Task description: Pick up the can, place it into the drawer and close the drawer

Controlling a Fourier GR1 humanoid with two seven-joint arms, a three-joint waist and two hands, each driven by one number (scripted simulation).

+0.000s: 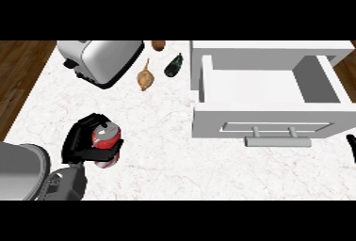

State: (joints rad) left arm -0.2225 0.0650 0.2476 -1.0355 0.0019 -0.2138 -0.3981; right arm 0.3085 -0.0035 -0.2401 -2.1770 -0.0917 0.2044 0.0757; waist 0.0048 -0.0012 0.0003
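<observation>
A red can with a silver top [106,137] stands on the white marble counter at the lower left. My left hand [82,143] is curled round it, fingers over its far side and thumb across its front. The white drawer [268,84] stands pulled open at the right, its inside bare, with a grey handle [277,140] on its front panel. Only a black sliver of my right hand [351,146] shows at the right edge, near the drawer's front corner; its fingers are hidden.
A silver toaster [101,59] sits at the back left. Between it and the drawer lie a tan onion-like item [145,77], a dark green vegetable [173,65] and a small brown object [158,45]. Wooden floor [17,75] borders the counter's left.
</observation>
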